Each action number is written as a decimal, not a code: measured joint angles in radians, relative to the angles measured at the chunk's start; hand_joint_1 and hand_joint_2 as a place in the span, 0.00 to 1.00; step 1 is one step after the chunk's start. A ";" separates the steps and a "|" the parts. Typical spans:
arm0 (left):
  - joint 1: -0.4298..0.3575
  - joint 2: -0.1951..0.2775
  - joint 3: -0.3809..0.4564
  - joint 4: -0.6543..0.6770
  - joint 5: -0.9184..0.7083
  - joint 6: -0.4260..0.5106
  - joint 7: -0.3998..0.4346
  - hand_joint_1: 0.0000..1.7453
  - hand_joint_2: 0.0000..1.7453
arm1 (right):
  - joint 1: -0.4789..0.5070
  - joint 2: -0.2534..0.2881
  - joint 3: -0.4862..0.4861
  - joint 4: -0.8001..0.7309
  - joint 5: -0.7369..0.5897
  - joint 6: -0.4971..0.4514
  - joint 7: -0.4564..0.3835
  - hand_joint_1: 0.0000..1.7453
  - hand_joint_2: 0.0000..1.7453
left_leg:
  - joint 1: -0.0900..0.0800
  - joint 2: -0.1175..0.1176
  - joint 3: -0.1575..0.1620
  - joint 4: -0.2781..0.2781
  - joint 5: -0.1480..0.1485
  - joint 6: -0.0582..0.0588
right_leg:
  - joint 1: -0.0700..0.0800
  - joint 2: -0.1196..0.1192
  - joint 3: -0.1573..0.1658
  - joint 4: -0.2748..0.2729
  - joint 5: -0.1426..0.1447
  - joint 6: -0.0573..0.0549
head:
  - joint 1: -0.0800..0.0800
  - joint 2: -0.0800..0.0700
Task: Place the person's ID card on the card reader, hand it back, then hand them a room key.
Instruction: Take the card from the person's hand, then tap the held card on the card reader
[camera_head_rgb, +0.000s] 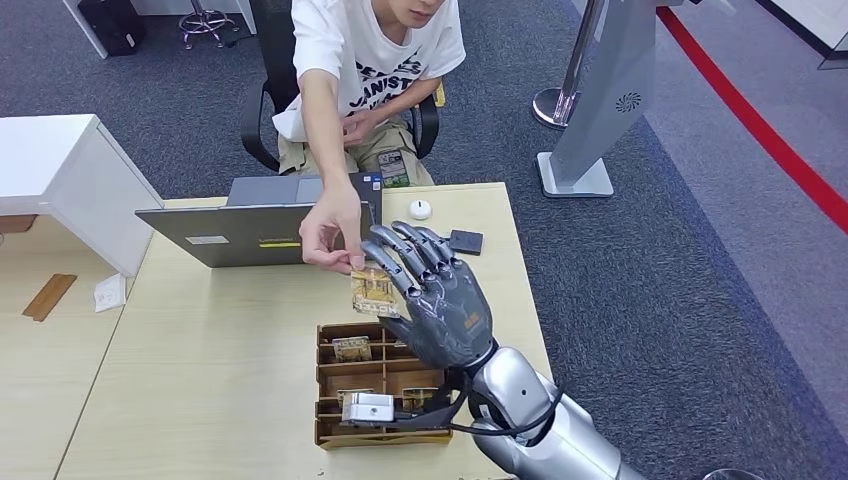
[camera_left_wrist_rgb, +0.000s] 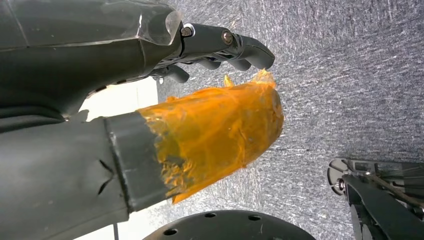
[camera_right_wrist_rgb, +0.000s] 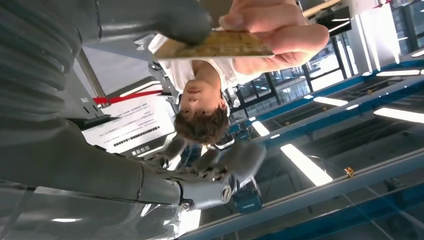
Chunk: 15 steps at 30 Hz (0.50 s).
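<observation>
a person's hand (camera_head_rgb: 330, 230), next to the open right hand, holds the room key (camera_head_rgb: 372, 290) above the table (camera_head_rgb: 200, 370).

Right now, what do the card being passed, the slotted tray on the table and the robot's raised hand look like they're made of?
The card looks like thin, stiff plastic, gold-printed with a slight sheen. The tray looks like unpainted brown wood or fibreboard, with flat matte dividers. The right hand looks like dark grey moulded plastic or coated metal, glossy with highlights, on a silver arm; its material can't be settled by sight.

Right hand (camera_head_rgb: 440, 300) is raised, fingers (camera_head_rgb: 405, 255) extended, thumb apart from them; left hand (camera_left_wrist_rgb: 150, 65) hangs down.
</observation>
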 joint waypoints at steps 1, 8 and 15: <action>0.000 0.000 0.000 0.000 0.000 0.000 0.001 0.00 0.00 | -0.002 0.002 0.001 0.006 0.001 0.000 0.001 0.90 1.00 | 0.000 0.000 0.000 0.000 0.000 0.000 | 0.000 0.000 0.000 0.000 0.000 0.000 | 0.000 0.000; 0.000 -0.002 0.000 0.000 0.000 0.000 0.001 0.00 0.00 | -0.010 0.012 0.002 0.032 0.001 0.000 0.004 0.94 1.00 | 0.000 0.000 0.000 0.000 0.000 0.000 | 0.000 0.000 0.000 0.000 0.000 0.000 | 0.000 0.000; 0.000 -0.002 0.000 0.000 0.006 0.000 0.001 0.00 0.00 | -0.012 0.017 0.002 0.046 0.001 0.004 0.005 1.00 1.00 | 0.000 0.000 0.000 0.000 0.000 0.000 | 0.000 0.000 0.000 0.000 0.000 0.000 | 0.000 0.000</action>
